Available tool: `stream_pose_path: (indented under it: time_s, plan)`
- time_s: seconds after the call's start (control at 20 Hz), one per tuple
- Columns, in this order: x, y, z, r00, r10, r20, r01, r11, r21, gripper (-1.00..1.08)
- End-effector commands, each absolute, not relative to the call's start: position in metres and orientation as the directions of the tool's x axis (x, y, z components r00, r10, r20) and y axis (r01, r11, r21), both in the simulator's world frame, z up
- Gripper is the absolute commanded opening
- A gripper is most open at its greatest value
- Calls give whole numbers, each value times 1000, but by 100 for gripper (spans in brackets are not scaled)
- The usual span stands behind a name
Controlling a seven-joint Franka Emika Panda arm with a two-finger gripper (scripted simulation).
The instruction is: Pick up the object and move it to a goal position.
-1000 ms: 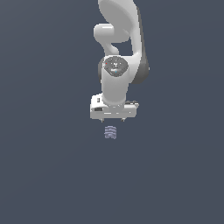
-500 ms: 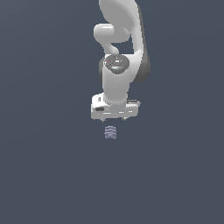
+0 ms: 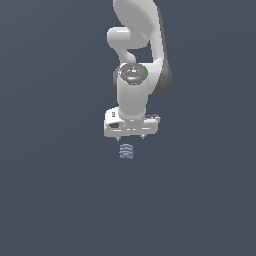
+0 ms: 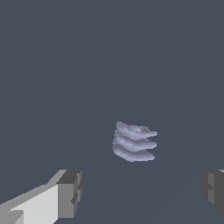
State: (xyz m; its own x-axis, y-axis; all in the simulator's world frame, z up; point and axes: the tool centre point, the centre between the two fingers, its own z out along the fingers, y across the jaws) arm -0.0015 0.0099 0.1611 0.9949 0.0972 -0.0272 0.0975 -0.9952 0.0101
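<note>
While the white arm [image 3: 135,75] hangs straight down over the dark grey-blue surface [image 3: 50,200], its claw [image 3: 130,137] sits just above the object [image 3: 126,151], with a clear gap between the two. The object is a small pale lavender-grey lump built of stacked horizontal ridges, like a short coil, and it is narrower than the white claw body above it. It lies out in the open middle of the surface, well away from every edge and corner that can be seen, and slightly toward the exterior view's left of the claw's centre.

From the wrist camera the object [image 4: 133,142] shows four or so wavy layers, lying flat on the surface, untouched. The claw [image 4: 142,197] is spread wide: one grey fingertip [image 4: 70,194] stands well off to one side of the lump and the other fingertip [image 4: 213,190] is far off on the opposite side, partly cut by the picture's border. Neither finger touches the object, and the lump sits ahead of the line between them rather than inside the gap. Nothing is held.
</note>
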Motion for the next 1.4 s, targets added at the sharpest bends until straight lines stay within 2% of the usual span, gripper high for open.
stream_pose_path:
  time_s: [0.0, 0.55, 1.35]
  plan:
    - [-2, 9, 154, 996, 82, -25, 82, -997, 9, 100]
    - [-8, -4, 101, 999, -46, -5, -46, -999, 1, 100]
    - [-11, -7, 69, 997, -73, -1, -73, -997, 0, 100]
